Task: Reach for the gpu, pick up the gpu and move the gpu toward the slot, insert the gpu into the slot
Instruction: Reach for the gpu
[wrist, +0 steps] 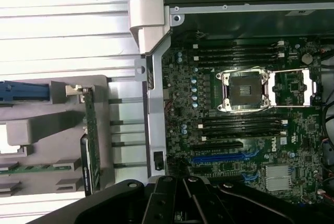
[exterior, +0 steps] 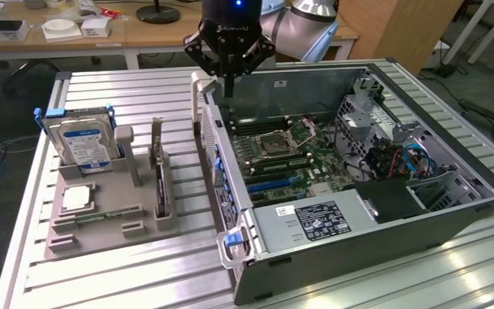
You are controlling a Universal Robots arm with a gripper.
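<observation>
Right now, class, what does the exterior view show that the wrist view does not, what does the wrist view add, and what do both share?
Exterior view adds: the hard drive with its blue-white label, the power supply and desks in the background.
Wrist view adds: white lettering printed on the motherboard.
Shared: the shut, empty tool, the gpu standing on edge in the gray holder, the processor socket and the blue slot.
</observation>
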